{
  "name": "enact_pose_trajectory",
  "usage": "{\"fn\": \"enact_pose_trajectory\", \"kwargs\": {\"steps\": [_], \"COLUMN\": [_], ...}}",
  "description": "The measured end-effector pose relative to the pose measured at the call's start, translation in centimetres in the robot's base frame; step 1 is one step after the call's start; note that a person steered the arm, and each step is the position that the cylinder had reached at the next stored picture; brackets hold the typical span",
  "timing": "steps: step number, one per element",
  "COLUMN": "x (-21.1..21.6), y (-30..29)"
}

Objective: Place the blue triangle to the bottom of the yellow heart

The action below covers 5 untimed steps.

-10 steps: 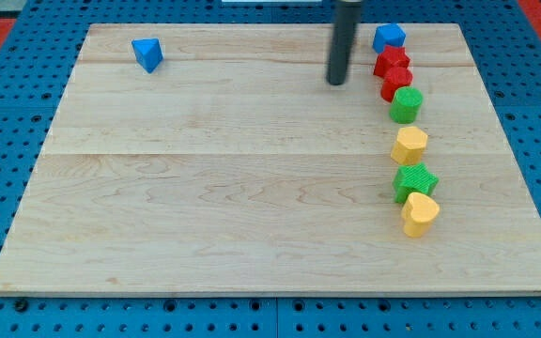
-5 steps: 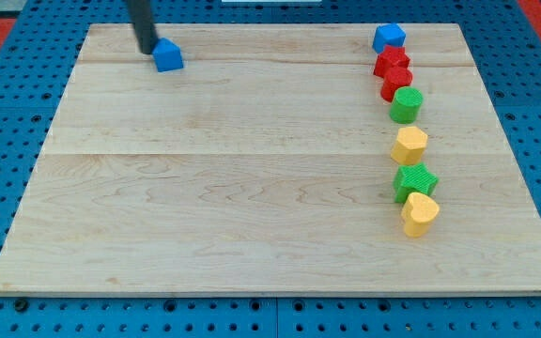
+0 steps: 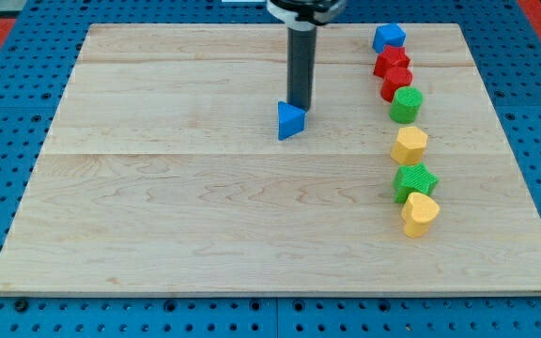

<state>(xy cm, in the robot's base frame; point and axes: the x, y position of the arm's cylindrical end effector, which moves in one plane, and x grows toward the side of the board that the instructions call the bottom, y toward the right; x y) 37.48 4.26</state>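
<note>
The blue triangle (image 3: 290,120) lies near the middle of the wooden board (image 3: 205,216), a little above centre. My tip (image 3: 299,104) stands right at the triangle's upper right edge, touching it or nearly so. The yellow heart (image 3: 420,214) lies at the lower right, the lowest block in a column along the board's right side. The triangle is well to the left of and above the heart.
A column on the right runs from top to bottom: a blue cube (image 3: 389,38), two red blocks (image 3: 392,60) (image 3: 396,83), a green cylinder (image 3: 406,105), a yellow hexagon (image 3: 409,145), a green star (image 3: 414,180), then the heart.
My tip went from near the blue cube to the top left, then pushed the blue triangle from the top left corner down and right to the middle of the board.
</note>
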Motion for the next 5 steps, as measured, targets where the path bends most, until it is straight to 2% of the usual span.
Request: {"fn": "enact_pose_trajectory", "kwargs": {"steps": [1, 3, 4, 5], "x": [3.1, 2.8, 4.0, 6.7], "y": [-1.1, -7.6, -11.0, -8.8]}}
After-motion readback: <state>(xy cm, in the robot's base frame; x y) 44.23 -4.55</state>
